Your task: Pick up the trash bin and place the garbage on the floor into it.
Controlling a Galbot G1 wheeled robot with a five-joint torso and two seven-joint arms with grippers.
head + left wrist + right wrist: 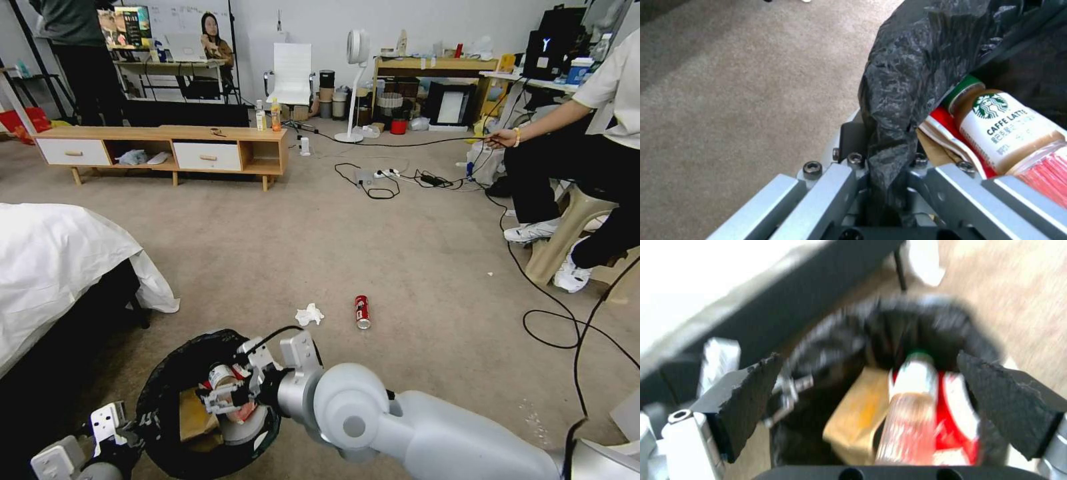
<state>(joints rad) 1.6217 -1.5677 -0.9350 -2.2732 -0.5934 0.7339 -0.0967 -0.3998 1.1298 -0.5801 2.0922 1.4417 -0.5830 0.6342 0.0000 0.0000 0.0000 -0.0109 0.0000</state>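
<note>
Holding the trash bin [163, 393] by its black bag rim, your left gripper [882, 181] has its jaws shut, while your right gripper [871, 396] hangs over it with jaws wide apart, and a red soda can [362, 311] lies on the floor [413, 253].

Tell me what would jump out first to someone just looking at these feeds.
The trash bin with its black bag, low in the head view: the left gripper is shut on its bagged rim while the right gripper hangs open over it. Inside lie a green-capped bottle, a red-white wrapper and brown paper. On the carpet beyond, a red soda can and a crumpled tissue lie apart.
</note>
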